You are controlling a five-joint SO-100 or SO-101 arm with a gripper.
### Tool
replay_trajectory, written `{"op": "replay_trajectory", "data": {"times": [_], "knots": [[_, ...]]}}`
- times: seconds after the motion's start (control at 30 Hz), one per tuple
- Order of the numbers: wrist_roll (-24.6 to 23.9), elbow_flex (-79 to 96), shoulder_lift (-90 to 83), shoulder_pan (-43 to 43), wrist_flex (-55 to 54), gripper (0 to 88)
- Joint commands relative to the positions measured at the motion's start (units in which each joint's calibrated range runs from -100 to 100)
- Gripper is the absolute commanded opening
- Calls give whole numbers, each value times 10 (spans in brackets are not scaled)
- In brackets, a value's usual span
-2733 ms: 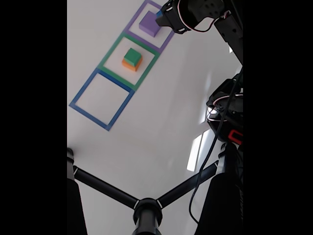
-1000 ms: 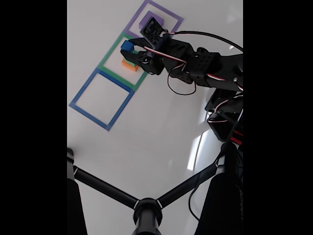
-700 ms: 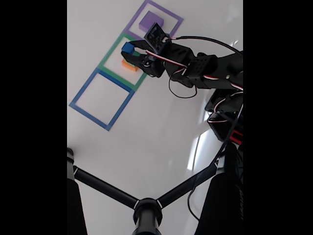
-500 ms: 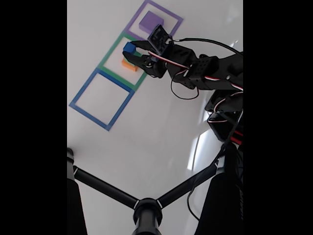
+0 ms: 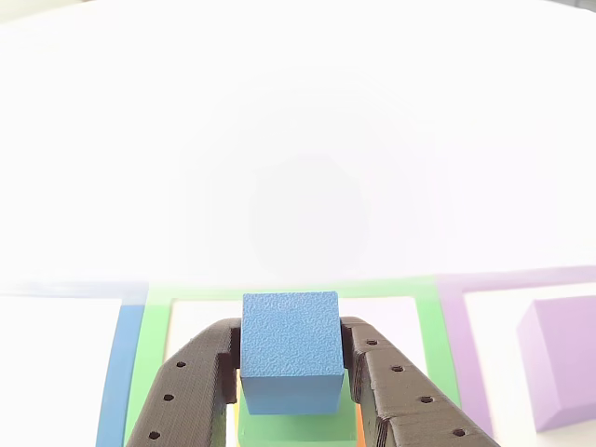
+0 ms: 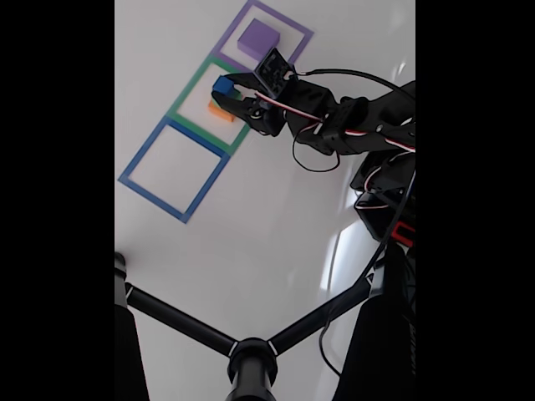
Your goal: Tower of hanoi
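My gripper is shut on a small blue cube, its dark fingers pressing both sides. In the fixed view the gripper holds the blue cube over the green taped square. Directly under the cube sits a green block on an orange block; in the other view only an orange sliver shows. A larger purple block lies in the purple taped square to the right, also seen as the purple block in the fixed view.
A blue taped square, with nothing inside, lies beside the green one on the white table. A black tripod-like stand crosses the bottom of the fixed view. The arm body and cables fill the right side.
The gripper carried the blue cube from the purple block over to the green square, and over the last second it has settled above the green-on-orange stack.
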Motion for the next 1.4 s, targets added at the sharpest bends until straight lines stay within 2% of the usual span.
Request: {"op": "replay_trajectory", "data": {"times": [0.0,0.7,1.07,1.37], "knots": [[6,3,-3,2,-18,33],[6,-2,29,4,-44,52],[6,-2,43,6,-61,189],[6,-10,0,9,-27,232]]}}
